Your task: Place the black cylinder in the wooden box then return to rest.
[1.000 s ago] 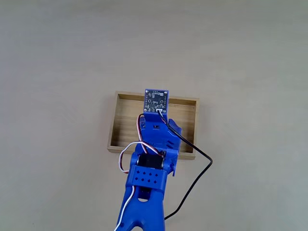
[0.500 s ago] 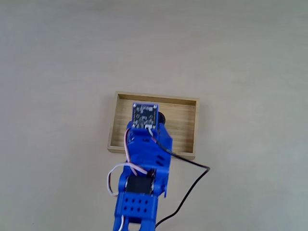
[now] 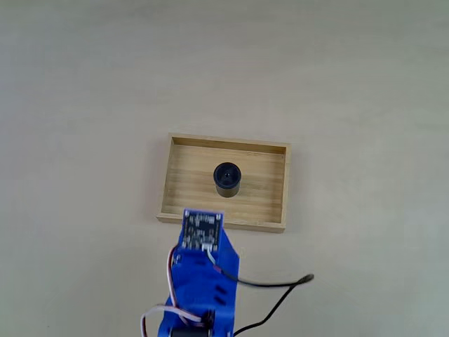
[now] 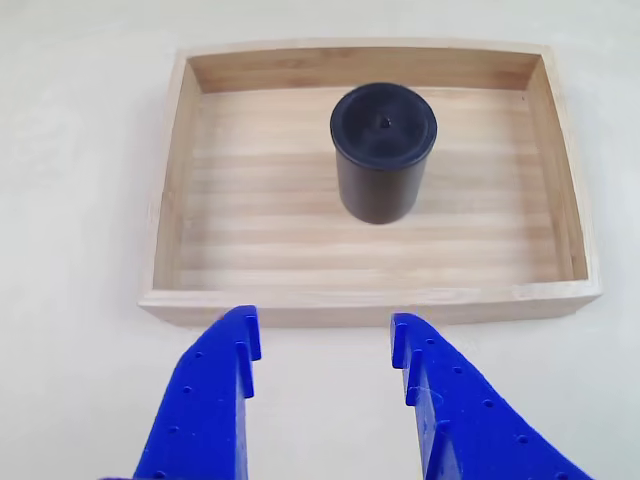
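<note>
The black cylinder (image 3: 227,180) (image 4: 383,150) stands upright on the floor of the wooden box (image 3: 175,193) (image 4: 250,240), near its middle, with the dimple in its top showing. My blue arm (image 3: 200,281) sits below the box in the fixed view, its tip just short of the near wall. In the other view my gripper (image 4: 325,345) is open, its two blue fingers (image 4: 215,400) spread apart over the table in front of the box's near wall, with nothing between them.
The box lies on a plain pale tabletop (image 3: 84,84). A black cable (image 3: 280,291) trails from the arm to the right, below the box.
The arm has pulled back from over the box toward the bottom of the fixed view. The cylinder, hidden under the arm before, now stands free in the box.
</note>
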Motion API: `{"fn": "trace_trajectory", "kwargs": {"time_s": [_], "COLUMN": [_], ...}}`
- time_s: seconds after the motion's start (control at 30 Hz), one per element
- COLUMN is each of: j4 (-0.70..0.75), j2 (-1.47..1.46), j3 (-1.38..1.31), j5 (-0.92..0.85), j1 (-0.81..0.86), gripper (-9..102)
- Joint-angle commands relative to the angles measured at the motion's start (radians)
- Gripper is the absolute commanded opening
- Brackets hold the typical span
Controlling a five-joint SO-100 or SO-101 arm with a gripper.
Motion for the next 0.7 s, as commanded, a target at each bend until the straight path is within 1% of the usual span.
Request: {"fn": "trace_trajectory", "kwargs": {"time_s": [0.0, 0.07, 0.2, 0.3, 0.53, 0.67], "j4": [0.078, 0.13, 0.215, 0.245, 0.331, 0.348], "j2": [-0.222, -0.287, -0.383, -0.443, -0.555, -0.598], "j3": [0.034, 0.057, 0.091, 0.13, 0.244, 0.321], "j5": [-0.008, -0.008, -0.029, -0.052, -0.092, -0.123], "j1": [0.0, 0.003, 0.006, 0.006, 0.014, 0.021], "gripper": [12, 8, 5, 0, 0, -1]}}
